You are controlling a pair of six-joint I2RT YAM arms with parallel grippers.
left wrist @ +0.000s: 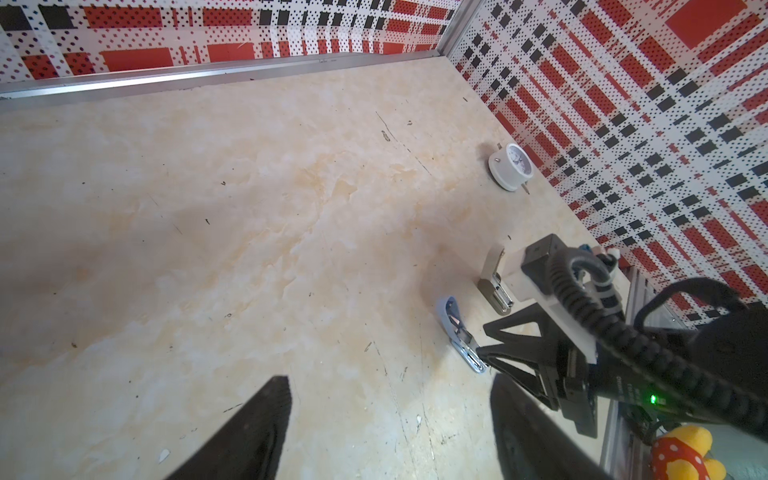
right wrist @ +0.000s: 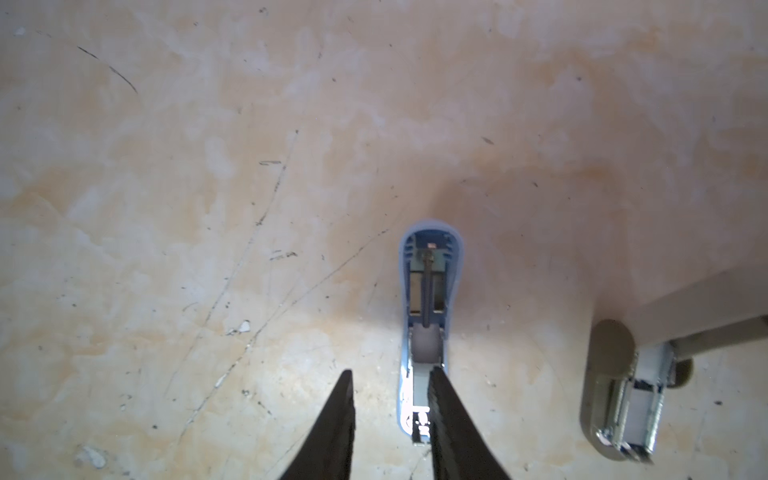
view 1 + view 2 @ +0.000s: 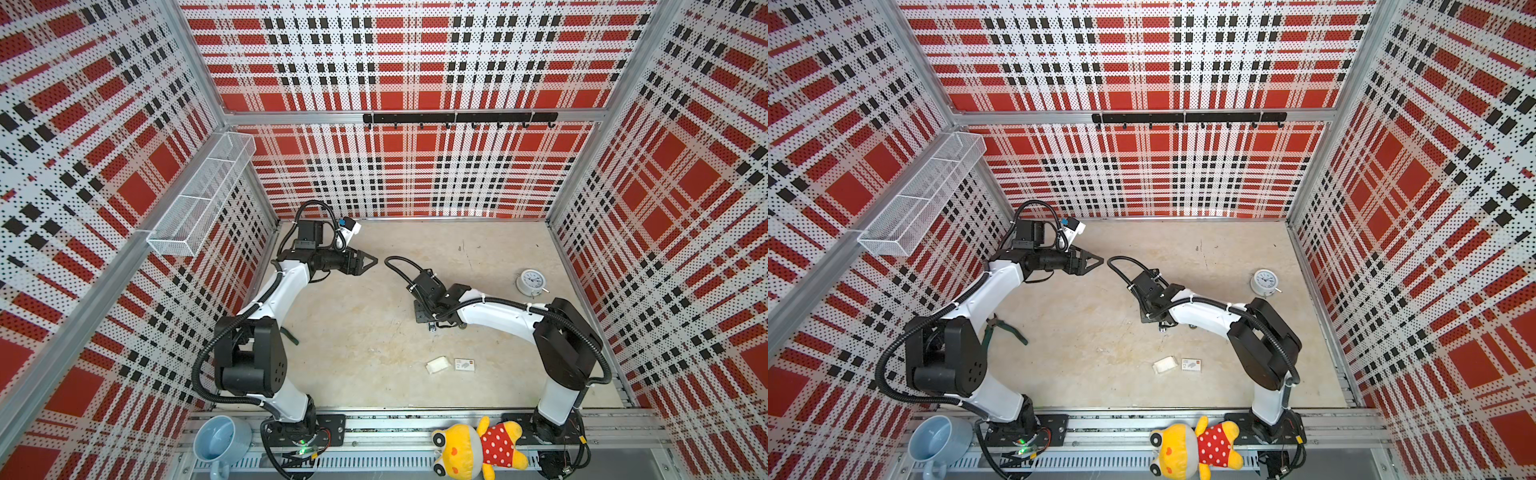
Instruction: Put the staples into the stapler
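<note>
Right gripper parted over the opened stapler, gripping nothing I can see.

One finger overlaps the silver channel at the stapler's near end. The light-blue lid stands tilted up off the table, its spring rod bared. It looks like light, hard plastic that may skid, so hold the base by its sides, clear of the channel. The staples I cannot make out; such a strip is probably thin and brittle, best pinched along its long edges. The left gripper hangs wide and empty, well apart.
</note>
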